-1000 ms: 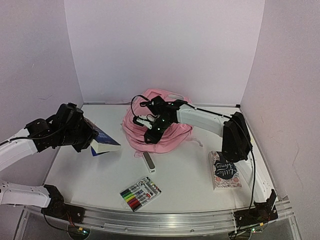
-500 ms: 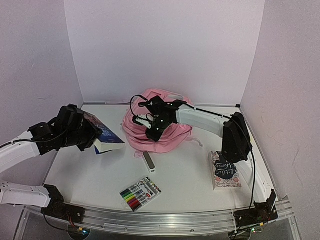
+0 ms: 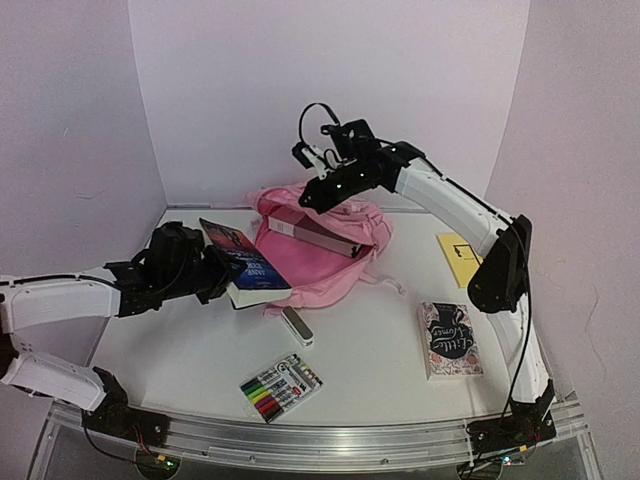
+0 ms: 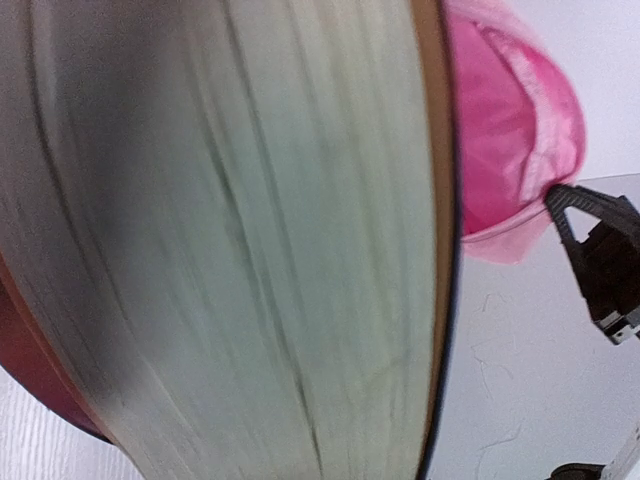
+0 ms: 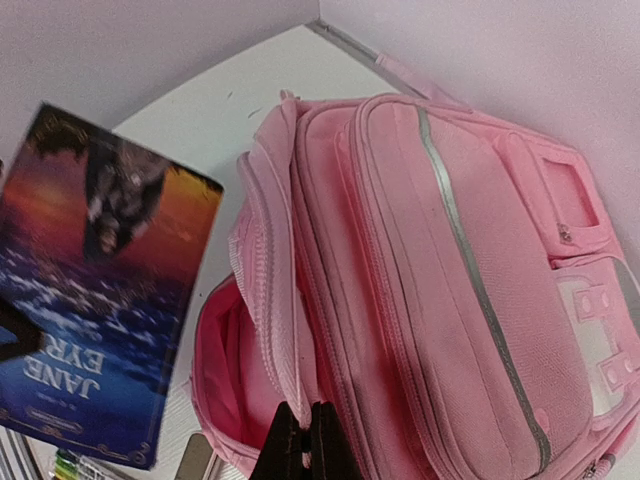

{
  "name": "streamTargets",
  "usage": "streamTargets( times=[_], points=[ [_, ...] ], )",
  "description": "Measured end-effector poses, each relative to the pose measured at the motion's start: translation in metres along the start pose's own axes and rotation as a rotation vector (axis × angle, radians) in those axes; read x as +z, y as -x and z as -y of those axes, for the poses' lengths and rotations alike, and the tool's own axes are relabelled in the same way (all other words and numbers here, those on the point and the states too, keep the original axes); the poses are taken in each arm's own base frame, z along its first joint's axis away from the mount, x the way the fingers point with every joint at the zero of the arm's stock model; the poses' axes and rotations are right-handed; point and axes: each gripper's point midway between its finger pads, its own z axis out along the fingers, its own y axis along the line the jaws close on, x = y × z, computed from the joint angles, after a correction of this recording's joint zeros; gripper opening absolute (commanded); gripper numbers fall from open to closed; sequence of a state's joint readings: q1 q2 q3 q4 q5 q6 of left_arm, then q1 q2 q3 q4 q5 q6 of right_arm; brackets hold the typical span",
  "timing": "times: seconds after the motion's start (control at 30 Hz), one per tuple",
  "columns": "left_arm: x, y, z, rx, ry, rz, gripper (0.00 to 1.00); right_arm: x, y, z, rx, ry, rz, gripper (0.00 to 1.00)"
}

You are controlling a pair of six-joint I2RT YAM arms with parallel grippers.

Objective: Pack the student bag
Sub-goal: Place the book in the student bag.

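White tabletop between pale lilac walls carries the student bag (image 3: 335, 265) toward the back. Its mouth is hauled upward by the right gripper (image 3: 308, 197), whose black fingertips (image 5: 322, 445) are pinched fully together on the zip-edged rim of the main compartment. A second earlier that gripper sat low on the slumped bag with its jaws apart; now it stands higher and the bag gapes toward the left. Soft pink fabric, a grey stripe down the front pocket and small whitish patches near the top show in the right wrist view. The left gripper (image 3: 218, 277), clamped on the Jane Eyre paperback (image 3: 248, 265), has carried it from the table's left side to just beside the open mouth. A yellow notepad (image 3: 458, 258), hidden behind the right arm before, now lies uncovered at the right.
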State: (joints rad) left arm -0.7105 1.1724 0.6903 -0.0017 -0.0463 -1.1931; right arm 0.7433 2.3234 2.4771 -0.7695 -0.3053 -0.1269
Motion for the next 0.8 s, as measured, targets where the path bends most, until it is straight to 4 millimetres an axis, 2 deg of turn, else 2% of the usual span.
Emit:
streamTargets(
  times=[0.17, 0.33, 0.43, 0.63, 0.8],
  points=[
    [0.040, -0.011, 0.005, 0.022, -0.052, -0.044, 0.00, -0.016, 0.019, 0.015, 0.106, 0.018, 0.065, 0.00],
    [0.080, -0.015, 0.029, 0.036, -0.128, -0.072, 0.00, -0.017, 0.021, 0.010, 0.173, 0.056, 0.074, 0.00],
    [0.101, -0.010, 0.049, 0.030, -0.198, -0.053, 0.00, -0.017, 0.024, 0.006, 0.200, 0.085, 0.084, 0.00],
    [0.132, 0.001, 0.075, 0.012, -0.285, 0.002, 0.00, -0.018, 0.028, -0.002, 0.220, 0.136, 0.095, 0.00],
    [0.163, 0.010, 0.077, -0.031, -0.287, 0.059, 0.00, -0.023, 0.028, -0.011, 0.233, 0.182, 0.095, 0.00]
  ],
)
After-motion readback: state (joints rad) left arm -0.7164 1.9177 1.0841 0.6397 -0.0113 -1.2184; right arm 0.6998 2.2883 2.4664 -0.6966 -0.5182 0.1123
